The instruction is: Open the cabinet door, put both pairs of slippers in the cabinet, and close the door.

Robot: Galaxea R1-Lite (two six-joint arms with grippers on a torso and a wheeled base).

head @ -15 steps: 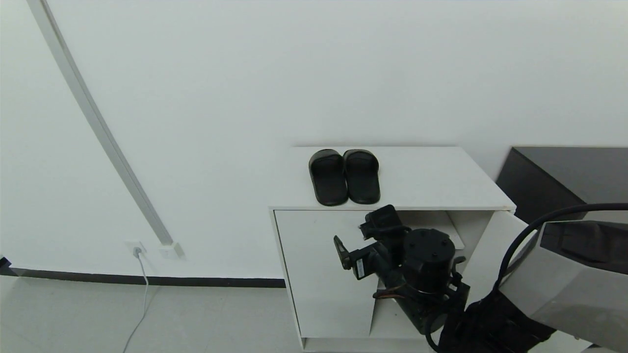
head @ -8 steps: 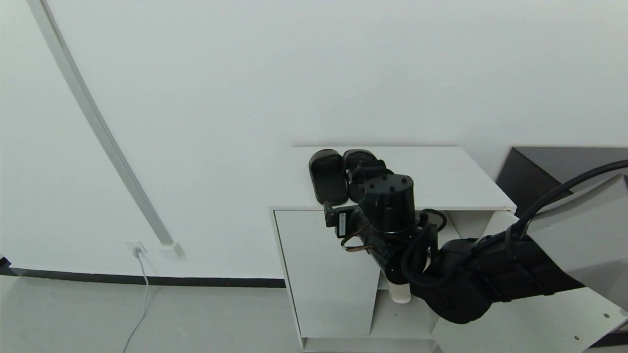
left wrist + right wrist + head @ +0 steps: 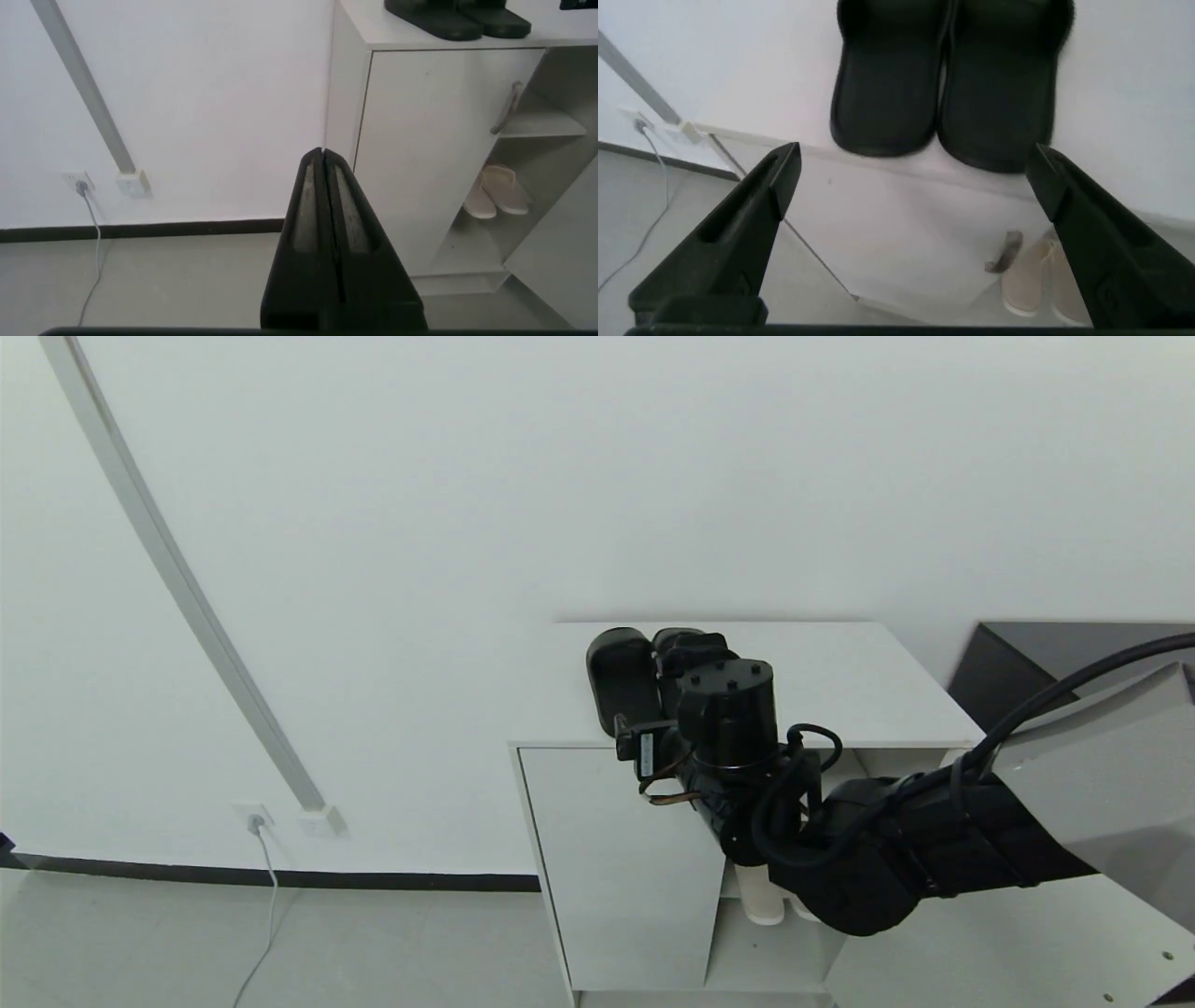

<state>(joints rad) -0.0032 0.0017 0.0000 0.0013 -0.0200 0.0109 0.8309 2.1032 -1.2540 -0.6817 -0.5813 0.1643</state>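
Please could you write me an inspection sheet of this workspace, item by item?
Surface: flat white cabinet top.
Job's things: pair of black slide slippers on top; pair of beige slippers in the lower compartment; right door open, left door shut.
Clutter: nothing seen.
Grippers: right gripper open at the black slippers, holding nothing; left gripper shut, apart from the cabinet.
Cables: white cable from wall socket to floor.
Surroundings: white wall, slanting grey wall strip, dark furniture beside the cabinet.

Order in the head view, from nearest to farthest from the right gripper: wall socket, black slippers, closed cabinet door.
1. black slippers, on the cabinet top, at the right gripper.
2. closed cabinet door, below, on the left half.
3. wall socket, far left, low on the wall.
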